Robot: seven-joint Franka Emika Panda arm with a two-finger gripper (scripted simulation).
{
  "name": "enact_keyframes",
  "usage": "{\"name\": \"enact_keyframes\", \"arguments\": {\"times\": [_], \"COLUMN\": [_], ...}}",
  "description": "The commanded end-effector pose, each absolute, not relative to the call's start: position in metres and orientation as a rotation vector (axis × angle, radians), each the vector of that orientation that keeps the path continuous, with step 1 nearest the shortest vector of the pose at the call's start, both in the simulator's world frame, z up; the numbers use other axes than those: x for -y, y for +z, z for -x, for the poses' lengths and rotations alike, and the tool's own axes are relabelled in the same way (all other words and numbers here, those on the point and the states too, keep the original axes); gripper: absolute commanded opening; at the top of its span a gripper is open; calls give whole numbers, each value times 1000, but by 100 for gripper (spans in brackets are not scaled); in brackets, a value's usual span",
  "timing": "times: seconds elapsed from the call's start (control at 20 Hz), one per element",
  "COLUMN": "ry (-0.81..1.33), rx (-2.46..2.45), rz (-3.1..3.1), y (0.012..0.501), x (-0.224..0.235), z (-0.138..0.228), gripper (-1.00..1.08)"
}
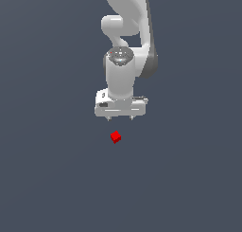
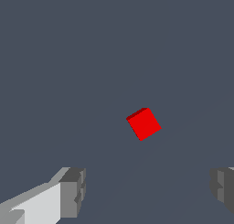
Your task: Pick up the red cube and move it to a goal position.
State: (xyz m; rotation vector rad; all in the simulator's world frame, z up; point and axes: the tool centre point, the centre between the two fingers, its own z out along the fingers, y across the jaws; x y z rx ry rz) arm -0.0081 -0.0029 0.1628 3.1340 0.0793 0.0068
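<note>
The red cube (image 1: 116,137) is a tiny bright red block lying on the plain grey floor, turned at an angle. My white gripper (image 1: 120,119) hangs above it, pointing down, a little to the exterior view's right of the cube. Its two short fingers are spread wide apart and hold nothing. In the wrist view the red cube (image 2: 143,123) lies on the floor ahead of the gripper (image 2: 148,191), clear of both grey fingertips (image 2: 73,191). No goal marker shows in either view.
The grey floor (image 1: 47,179) is flat and featureless all around. The white arm (image 1: 125,32) rises behind the gripper in the exterior view.
</note>
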Motion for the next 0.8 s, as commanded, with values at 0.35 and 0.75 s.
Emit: {"name": "enact_keyframes", "arguments": {"times": [0.35,0.75], "ry": [7,5], "rx": [-127,-303], "rz": [-3133,-3123], "y": [155,125], "x": [5,11], "z": [8,5], "gripper": [100,100]}}
